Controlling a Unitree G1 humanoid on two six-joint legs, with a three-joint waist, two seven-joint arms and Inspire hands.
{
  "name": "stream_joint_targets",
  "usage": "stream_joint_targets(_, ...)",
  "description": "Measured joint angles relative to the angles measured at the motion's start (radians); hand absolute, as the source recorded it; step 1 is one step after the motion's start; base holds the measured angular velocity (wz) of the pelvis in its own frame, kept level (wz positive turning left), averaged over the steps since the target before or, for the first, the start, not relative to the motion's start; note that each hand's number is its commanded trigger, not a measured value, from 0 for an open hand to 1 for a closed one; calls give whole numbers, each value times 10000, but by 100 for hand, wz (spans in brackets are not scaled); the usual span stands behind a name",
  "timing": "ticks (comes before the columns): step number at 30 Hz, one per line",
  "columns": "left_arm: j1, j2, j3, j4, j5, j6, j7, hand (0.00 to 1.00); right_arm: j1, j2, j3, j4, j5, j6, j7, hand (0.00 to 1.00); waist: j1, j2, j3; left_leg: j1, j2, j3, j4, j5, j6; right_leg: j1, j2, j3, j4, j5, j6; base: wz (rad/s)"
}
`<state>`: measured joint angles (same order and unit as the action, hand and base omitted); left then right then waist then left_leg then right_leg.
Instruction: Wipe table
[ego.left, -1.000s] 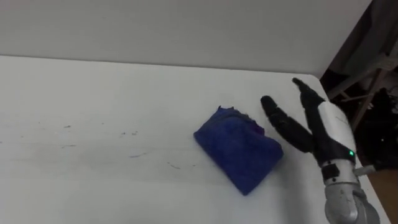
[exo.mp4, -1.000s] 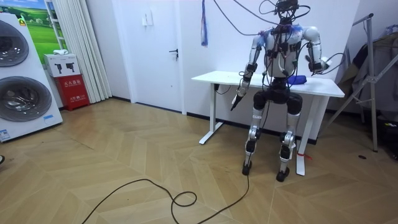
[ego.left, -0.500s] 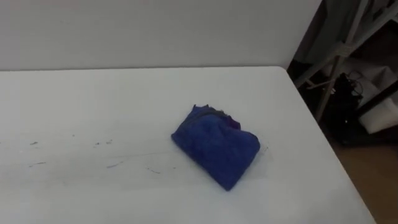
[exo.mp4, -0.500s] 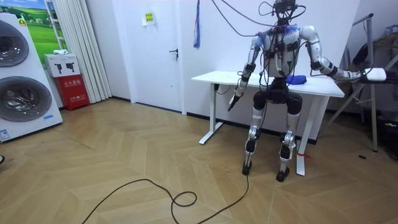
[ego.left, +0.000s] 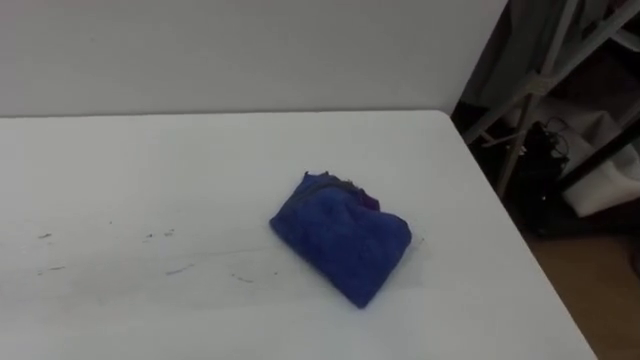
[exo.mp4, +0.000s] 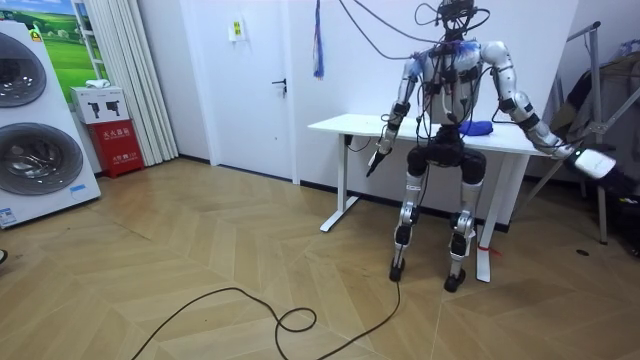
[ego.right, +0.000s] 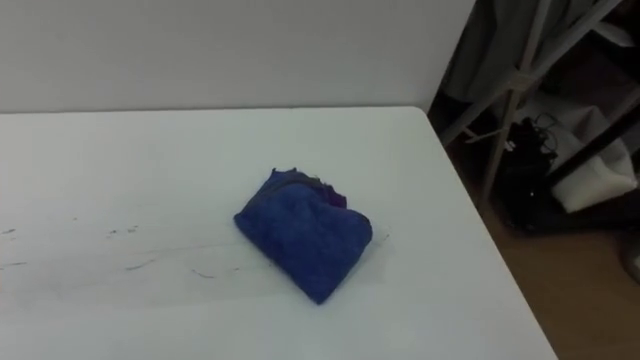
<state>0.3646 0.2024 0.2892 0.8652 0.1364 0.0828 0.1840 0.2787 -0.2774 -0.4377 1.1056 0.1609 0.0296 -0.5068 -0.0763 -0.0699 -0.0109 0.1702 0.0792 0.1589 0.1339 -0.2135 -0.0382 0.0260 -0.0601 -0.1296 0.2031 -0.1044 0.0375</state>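
Cloth: a crumpled blue cloth (ego.left: 341, 248) lies loose on the white surface (ego.left: 150, 160), toward its 3 o'clock edge; no robot hand touches it.
Marks: faint dark streaks (ego.left: 170, 268) show at 9 o'clock of the cloth, so some wiping looks left to do.
Progress: this fits either a pause between strokes or a cloth put down; the pictures do not settle which.
Right robot hand (exo.mp4: 594, 163): held out low, off the surface's end in the room view, holding nothing; finger spread cannot be told.
Left robot hand (exo.mp4: 379, 158): hangs beside the surface's near edge, fingers straight, empty.
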Motion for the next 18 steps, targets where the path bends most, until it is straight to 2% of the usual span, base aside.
stream_joint_targets(2, -84, -108, -28, 325, 284, -21, 18, 0, -5, 313, 452, 506, -102, 212, 434, 0, -3, 69, 35, 56, -2, 12, 4, -3, 1, 41, 2, 25, 6, 1, 0, 0)
stream_joint_targets(4, -242, -211, -354, 860, 585, 13, 47, 0, 35, 632, 1563, 877, -321, 521, 1191, 0, 30, 253, 47, 95, -3, 21, 61, -60, -5, 99, 0, 31, 4, 1, 1, 0)
stream_joint_targets(7, -216, -481, -545, 1012, 764, 123, 154, 0, -157, 1025, 2145, 1026, -1125, 784, 1867, 0, 91, 463, 50, 142, -6, 20, 66, -68, -2, 123, -4, 36, 15, -7, 12, 0)
stream_joint_targets(10, -428, -765, -715, 1119, 963, 122, 479, 0, -446, 1197, 2785, 1015, -1729, 817, 2217, 0, 296, 569, 61, 159, -9, -58, 65, -60, 11, 142, -7, 16, 9, -14, 16, 0)
stream_joint_targets(13, -789, -754, -1234, 1782, 984, 46, 781, 0, -897, 1211, 3479, 982, -2026, 812, 2289, 0, 576, 580, 80, 149, -10, -63, 86, -59, 13, 196, -5, 0, -4, -11, 15, 1)
stream_joint_targets(16, -854, -763, -1829, 1951, 988, 99, 843, 0, -1440, 1320, 3820, 907, -1878, 718, 2288, 0, 590, 582, 91, 117, -3, -134, 106, -61, 10, 299, -1, -102, -179, 40, 18, 9)
stream_joint_targets(18, -771, -793, -1973, 1957, 1098, 182, 845, 0, -1650, 1393, 3994, 870, -1521, 661, 2374, 0, 659, 580, 92, 56, -4, -192, 135, -60, 12, 307, -5, -156, -207, 53, 24, 8)
